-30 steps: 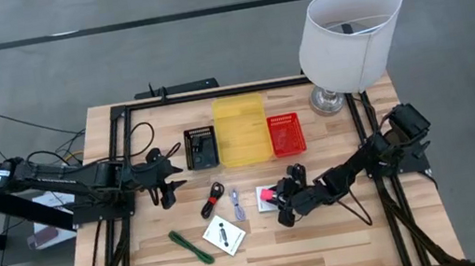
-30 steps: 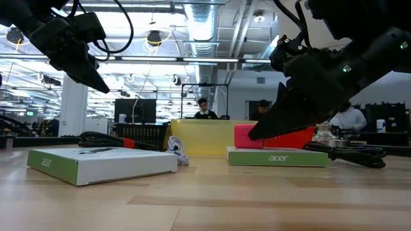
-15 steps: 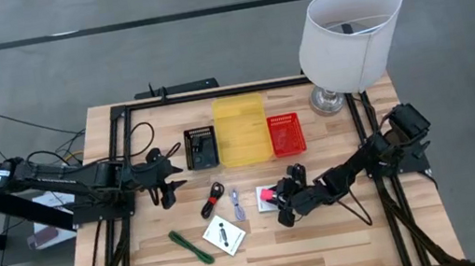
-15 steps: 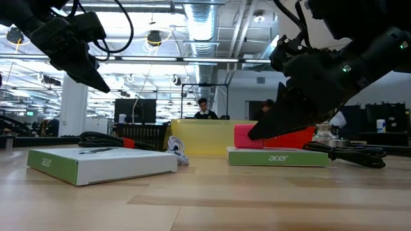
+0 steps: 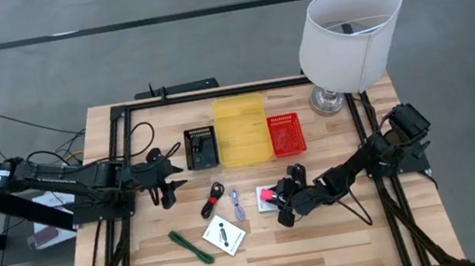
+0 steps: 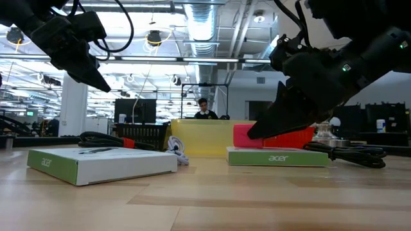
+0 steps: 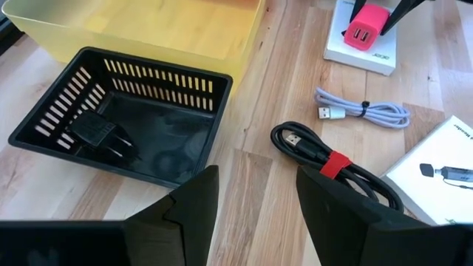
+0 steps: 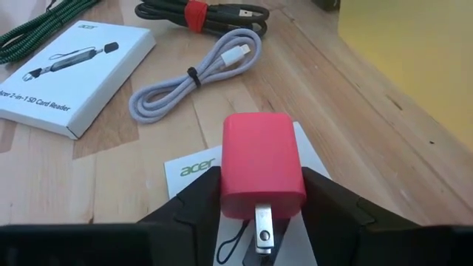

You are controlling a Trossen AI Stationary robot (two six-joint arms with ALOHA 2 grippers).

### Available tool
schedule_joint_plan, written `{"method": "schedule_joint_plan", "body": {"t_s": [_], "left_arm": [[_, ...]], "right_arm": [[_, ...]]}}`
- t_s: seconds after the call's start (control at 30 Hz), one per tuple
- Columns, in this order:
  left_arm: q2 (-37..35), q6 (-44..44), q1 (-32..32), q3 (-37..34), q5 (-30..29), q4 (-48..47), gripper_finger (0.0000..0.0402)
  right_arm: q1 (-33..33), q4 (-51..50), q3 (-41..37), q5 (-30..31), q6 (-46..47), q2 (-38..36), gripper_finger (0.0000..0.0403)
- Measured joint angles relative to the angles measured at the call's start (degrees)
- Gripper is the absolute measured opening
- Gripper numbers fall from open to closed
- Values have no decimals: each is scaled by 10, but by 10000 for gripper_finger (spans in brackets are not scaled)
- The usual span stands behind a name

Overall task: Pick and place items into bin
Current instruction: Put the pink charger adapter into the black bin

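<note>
The right gripper (image 8: 259, 193) has its jaws grasping the pink charger (image 8: 262, 176), which sits on the white Acer box (image 6: 276, 157) on the worktop. The left gripper (image 7: 255, 193), jaws released, hovers beside the black basket (image 7: 44, 122). Advised: lift the charger straight up so the box is left undisturbed.

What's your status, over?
Right gripper shut on pink charger, atop white Acer box. Left gripper open, idle by black basket. Yellow bin path unobstructed.

An open-plan lab or office: ceiling ducts (image 6: 204, 25) and strip lights are running overhead, and people (image 6: 203, 109) are sitting at monitors (image 6: 139, 110) behind the counter (image 6: 205, 199).
</note>
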Motion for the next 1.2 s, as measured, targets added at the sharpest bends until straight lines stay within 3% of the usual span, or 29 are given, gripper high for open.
{"method": "schedule_joint_plan", "body": {"t_s": [0.43, 0.83, 1.2], "left_arm": [[0, 21, 0, 0, 0, 74, 176], [0, 39, 0, 0, -2, 170, 176], [32, -35, 0, 0, -56, 183, 176]], "right_arm": [[0, 8, 11, -3, -19, 0, 148], [-26, -56, 105, -1, -141, 0, 148], [-53, -138, 202, -1, -248, 0, 148]]}}
